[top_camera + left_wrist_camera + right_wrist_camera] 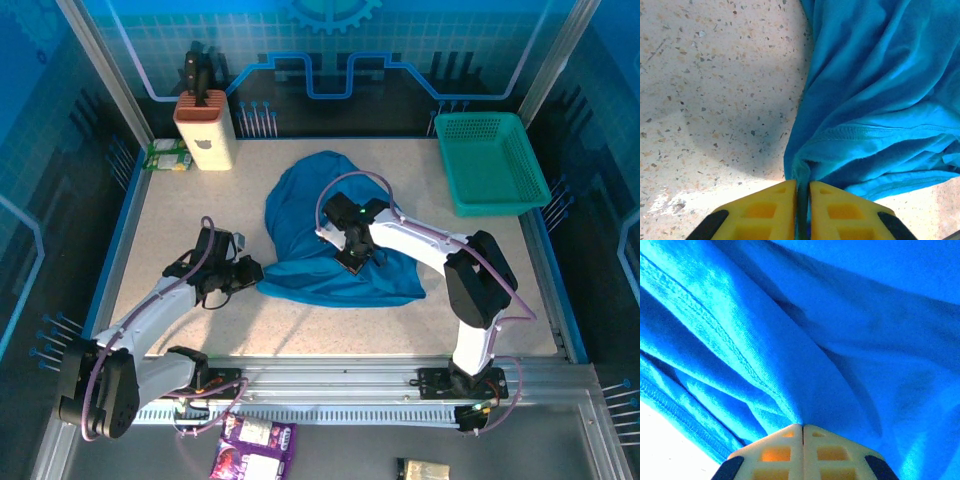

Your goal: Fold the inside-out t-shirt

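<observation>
On table [160, 210], t-shirt [300, 210] crumpled, L claw [802, 186] pinching its near-left edge, R claw [802, 427] clamped on fold

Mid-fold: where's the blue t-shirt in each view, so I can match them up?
Top external: t-shirt crumpled at the centre of the table.
Left wrist: right side, its edge pinched in the left hand.
Right wrist: across the frame, a fold pinched in the right hand.
Shared landmark: the stitched hem, in both wrist views.
</observation>
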Controlling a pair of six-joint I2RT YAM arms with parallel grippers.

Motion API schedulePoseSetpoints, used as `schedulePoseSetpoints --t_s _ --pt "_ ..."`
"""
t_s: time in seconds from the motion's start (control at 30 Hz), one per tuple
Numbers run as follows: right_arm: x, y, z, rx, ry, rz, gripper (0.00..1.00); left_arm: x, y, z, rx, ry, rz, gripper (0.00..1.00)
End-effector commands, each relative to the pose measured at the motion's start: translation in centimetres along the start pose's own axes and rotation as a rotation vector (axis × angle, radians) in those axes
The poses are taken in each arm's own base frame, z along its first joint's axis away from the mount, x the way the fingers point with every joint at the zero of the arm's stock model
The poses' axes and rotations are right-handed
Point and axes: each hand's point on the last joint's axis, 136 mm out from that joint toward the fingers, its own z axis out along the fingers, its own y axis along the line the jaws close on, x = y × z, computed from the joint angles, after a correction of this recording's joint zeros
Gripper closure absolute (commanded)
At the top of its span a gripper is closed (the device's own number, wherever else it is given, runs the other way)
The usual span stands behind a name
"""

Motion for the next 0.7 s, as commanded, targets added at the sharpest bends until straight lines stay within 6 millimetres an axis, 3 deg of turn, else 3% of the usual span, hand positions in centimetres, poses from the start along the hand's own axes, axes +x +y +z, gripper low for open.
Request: schedulePoseSetpoints --t_s 0.0,0.2,0.37,0.67 --pt "-0.6 -0.4 -2.3 -0.015 -0.042 0.032 1.00 -0.6 -0.7 -0.8 0.018 -0.021 0.035 0.80" --pt "-0.9 -0.3 -5.2 -0.048 -0.099 0.075 1.00 -1.6 -2.3 -1.4 0.069 -0.045 0.087 0.75" --pt "-0.9 -0.4 -6.3 -0.081 -0.124 0.119 1.00 -2.3 -3.5 -2.2 0.097 -0.069 0.139 0.71" --pt "-1.4 -0.9 -8.0 -0.204 -0.202 0.246 1.00 -4.0 -8.6 -4.4 0.206 -0.176 0.369 0.49"
